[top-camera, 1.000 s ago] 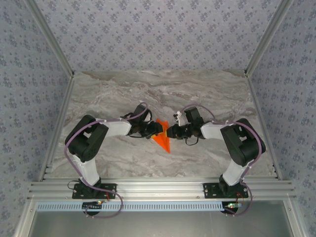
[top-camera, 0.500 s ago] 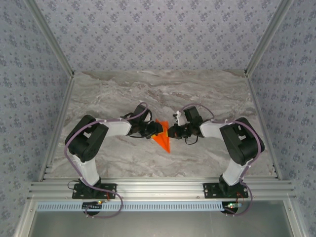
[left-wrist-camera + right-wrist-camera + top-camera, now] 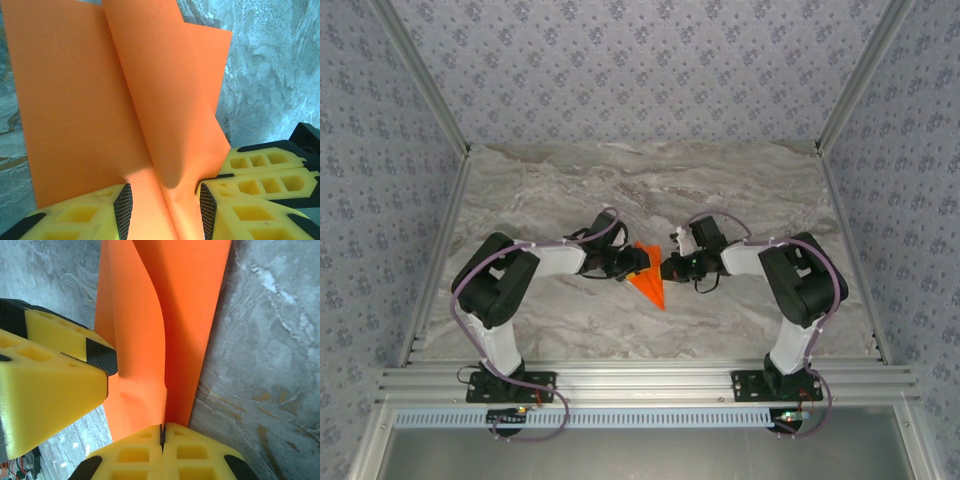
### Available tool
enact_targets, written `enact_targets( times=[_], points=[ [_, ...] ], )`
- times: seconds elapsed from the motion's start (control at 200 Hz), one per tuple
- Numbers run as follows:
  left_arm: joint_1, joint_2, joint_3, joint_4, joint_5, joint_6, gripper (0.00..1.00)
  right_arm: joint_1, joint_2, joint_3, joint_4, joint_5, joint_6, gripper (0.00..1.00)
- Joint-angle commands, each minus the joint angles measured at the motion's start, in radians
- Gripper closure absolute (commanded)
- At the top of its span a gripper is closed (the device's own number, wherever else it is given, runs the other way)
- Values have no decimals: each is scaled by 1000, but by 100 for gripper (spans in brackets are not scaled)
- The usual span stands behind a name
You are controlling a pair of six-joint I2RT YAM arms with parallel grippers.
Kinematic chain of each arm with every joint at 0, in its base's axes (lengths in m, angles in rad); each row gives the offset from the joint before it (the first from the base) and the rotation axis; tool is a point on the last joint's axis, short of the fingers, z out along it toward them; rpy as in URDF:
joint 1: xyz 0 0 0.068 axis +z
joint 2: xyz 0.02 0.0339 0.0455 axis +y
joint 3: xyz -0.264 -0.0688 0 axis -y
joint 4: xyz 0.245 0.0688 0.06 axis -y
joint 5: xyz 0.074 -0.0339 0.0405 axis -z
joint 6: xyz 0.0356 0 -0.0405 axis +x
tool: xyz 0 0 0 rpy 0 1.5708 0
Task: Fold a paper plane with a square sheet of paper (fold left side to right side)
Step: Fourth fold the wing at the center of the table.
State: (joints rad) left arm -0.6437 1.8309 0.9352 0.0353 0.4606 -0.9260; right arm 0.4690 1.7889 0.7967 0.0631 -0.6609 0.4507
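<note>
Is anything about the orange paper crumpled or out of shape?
Yes. The orange paper is not flat: one flap stands up in a curve, with a soft dent near where the right gripper pinches it. No tear shows.

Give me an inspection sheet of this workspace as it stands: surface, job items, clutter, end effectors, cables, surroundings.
Surface: marble-patterned table, flat, no spills seen.
Job's things: folded orange paper, tip pointing toward the arm bases, one flap raised along a crease.
Clutter: nothing seen.
Grippers: left end effector open, fingers straddling the raised fold; right end effector shut on the paper's edge.
Cables: purple cables run along both arms, away from the paper.
Surroundings: patterned wall panels, aluminium frame rail at the near edge.
</note>
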Motion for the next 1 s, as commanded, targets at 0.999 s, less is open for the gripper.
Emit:
enact_targets(
  times=[0.999],
  points=[
    [-4,19,166,-105,41,129,79,29,62,53,-190,118,-67,97]
  ],
)
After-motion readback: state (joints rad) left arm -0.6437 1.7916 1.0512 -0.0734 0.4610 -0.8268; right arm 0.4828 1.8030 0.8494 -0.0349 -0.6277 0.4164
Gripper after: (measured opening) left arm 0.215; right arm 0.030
